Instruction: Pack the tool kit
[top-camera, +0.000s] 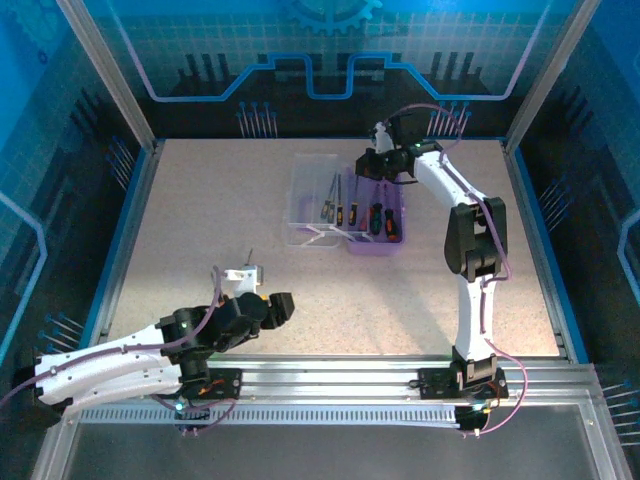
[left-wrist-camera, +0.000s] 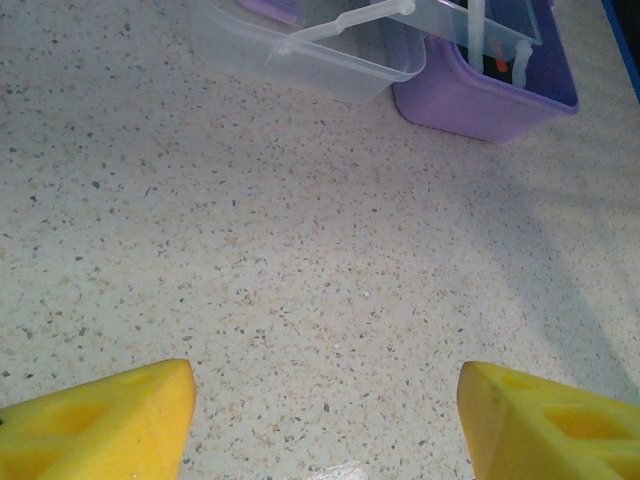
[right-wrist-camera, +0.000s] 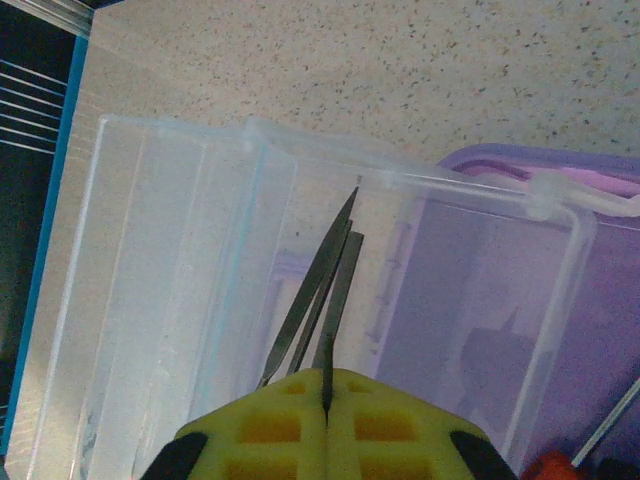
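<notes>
Screwdrivers (top-camera: 377, 218) lie in the case (top-camera: 372, 250), its lid (top-camera: 303, 200) lying left.

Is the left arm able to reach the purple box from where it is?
Probably yes: the left gripper is open, and nothing but table lies between it and the purple box.

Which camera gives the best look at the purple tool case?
The top external view: the whole purple case lies open there, clear lid folded out beside it, screwdrivers lying inside. The left wrist view catches its near end; the right wrist view shows lid and purple base close up, cropped.
</notes>
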